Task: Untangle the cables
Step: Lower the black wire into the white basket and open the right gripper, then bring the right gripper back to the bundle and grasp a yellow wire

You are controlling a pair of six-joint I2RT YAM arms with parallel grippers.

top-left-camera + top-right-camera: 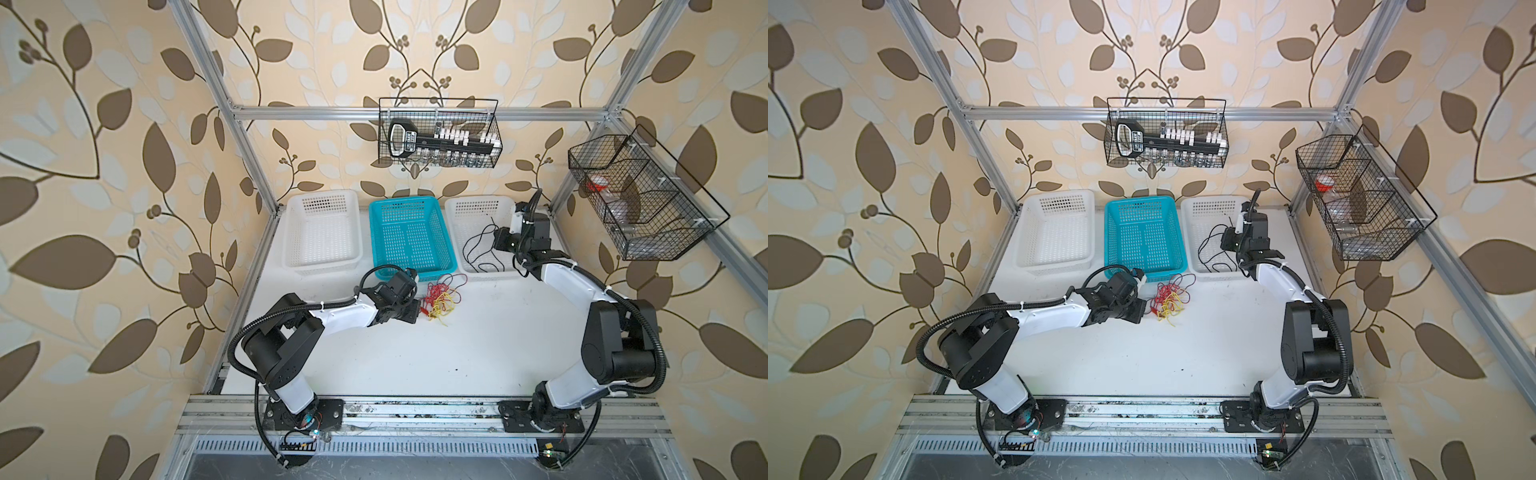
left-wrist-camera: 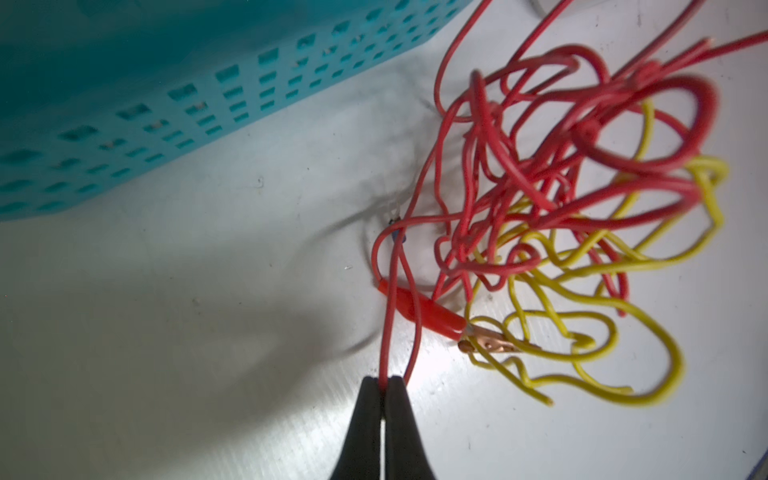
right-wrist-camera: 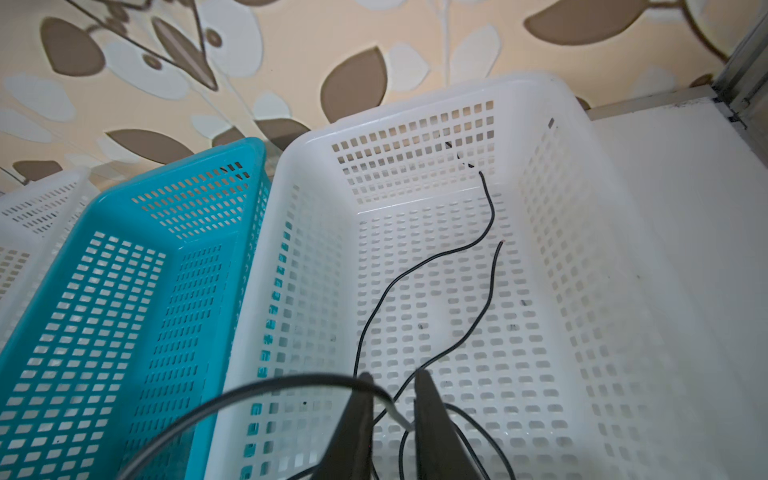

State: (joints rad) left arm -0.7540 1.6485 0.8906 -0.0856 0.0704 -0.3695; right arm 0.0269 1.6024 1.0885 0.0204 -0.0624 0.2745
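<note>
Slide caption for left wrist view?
Left gripper, jaws shut on a red cable leading into red-yellow tangle near teal basket.

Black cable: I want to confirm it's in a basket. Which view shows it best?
The right wrist view: the black cable snakes close-up across the floor of the white basket. Both top views show only thin small loops there; the left wrist view misses it.

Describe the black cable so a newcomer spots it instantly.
At the back of the table, right of the teal basket, stands a white basket. Inside lies the black cable, loosely looped. It's the only black one; the red and yellow cables sit tangled outside.
</note>
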